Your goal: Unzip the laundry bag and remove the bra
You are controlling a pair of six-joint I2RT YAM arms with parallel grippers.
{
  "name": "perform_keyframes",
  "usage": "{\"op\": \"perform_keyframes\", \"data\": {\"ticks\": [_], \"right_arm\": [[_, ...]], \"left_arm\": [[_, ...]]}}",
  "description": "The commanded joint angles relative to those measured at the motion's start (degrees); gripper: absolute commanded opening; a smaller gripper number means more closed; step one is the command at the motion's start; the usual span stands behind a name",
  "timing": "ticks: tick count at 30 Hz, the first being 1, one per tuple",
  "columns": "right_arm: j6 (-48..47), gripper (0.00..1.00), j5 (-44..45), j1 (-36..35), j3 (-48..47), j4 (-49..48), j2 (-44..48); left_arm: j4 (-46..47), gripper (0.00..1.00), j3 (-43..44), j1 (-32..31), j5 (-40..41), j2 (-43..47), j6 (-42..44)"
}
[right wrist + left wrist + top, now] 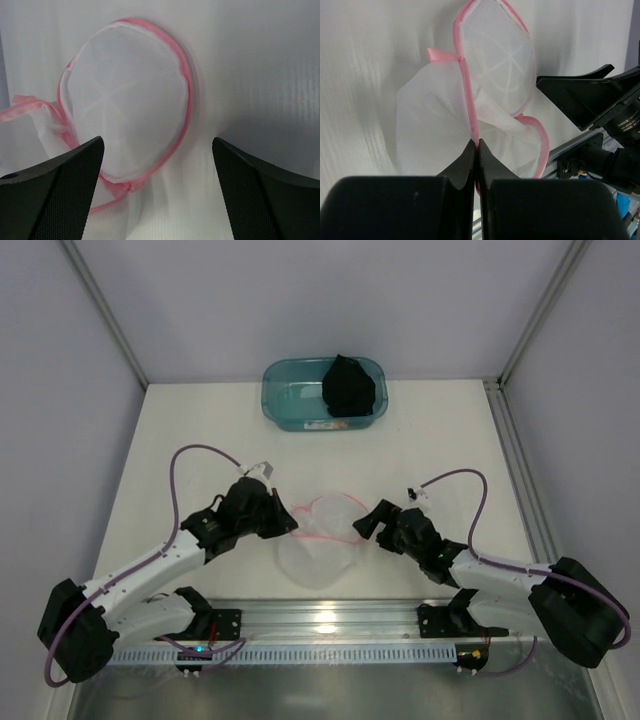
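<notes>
The laundry bag point(325, 535) is a white mesh pouch with a pink rim. It is partly lifted off the table between the two arms. My left gripper point(287, 523) is shut on the bag's pink rim point(470, 110) at its left side. My right gripper point(366, 523) is open and empty just right of the bag point(127, 100). The pink zip pull point(131, 186) lies between its fingers. The bra point(348, 387) is a black lump resting in the right half of the teal tub at the back.
The teal translucent tub point(290, 395) stands at the far middle of the table. Metal frame posts run up at the back left and right. A metal rail point(330, 620) lies along the near edge by the arm bases.
</notes>
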State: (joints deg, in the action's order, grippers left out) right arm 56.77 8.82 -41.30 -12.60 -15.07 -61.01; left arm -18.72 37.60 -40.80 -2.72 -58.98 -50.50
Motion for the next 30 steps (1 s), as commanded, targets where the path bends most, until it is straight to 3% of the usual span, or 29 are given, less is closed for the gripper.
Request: {"op": "perform_keyframes", "data": {"ticks": [1,7,13,14,16,17,20,26,30], "right_arm": [[2.90,0.92,0.50,-0.36,-0.41,-7.59,-4.45],[4.92,0.81,-0.38,-0.89,-0.67,-12.87,-9.65],[4.67,0.60,0.14,-0.98,0.12,-14.28,-9.21],[4.58,0.49,0.49,-0.98,0.21,-14.29,-8.86],[3.70,0.37,0.85,-0.98,0.38,-13.59,-7.46],[3.43,0.22,1.72,-1.06,0.38,-13.06,-6.84],[1.85,0.06,3.92,-0.98,0.56,-10.43,-3.25],[-4.20,0.04,7.00,-0.98,0.65,-4.89,6.51],[-12.26,0.04,9.28,-1.24,-1.80,3.79,15.21]], "left_arm": [[1.23,0.00,1.95,0.19,-0.79,1.06,-0.04],[1.84,0.00,1.42,0.28,-0.71,1.41,-0.30],[2.20,0.00,1.42,0.28,-0.88,1.41,-0.30],[2.20,0.00,1.42,0.28,-0.88,1.33,-0.30],[2.20,0.00,1.33,0.28,-0.88,1.32,-0.39],[2.20,0.00,1.24,0.28,-0.80,1.41,-0.39],[2.72,0.00,0.89,0.28,-0.62,1.33,-0.30],[5.97,0.00,0.80,0.28,-0.62,-0.69,-0.13],[11.49,0.00,2.64,0.37,-1.49,-4.82,0.75]]}}
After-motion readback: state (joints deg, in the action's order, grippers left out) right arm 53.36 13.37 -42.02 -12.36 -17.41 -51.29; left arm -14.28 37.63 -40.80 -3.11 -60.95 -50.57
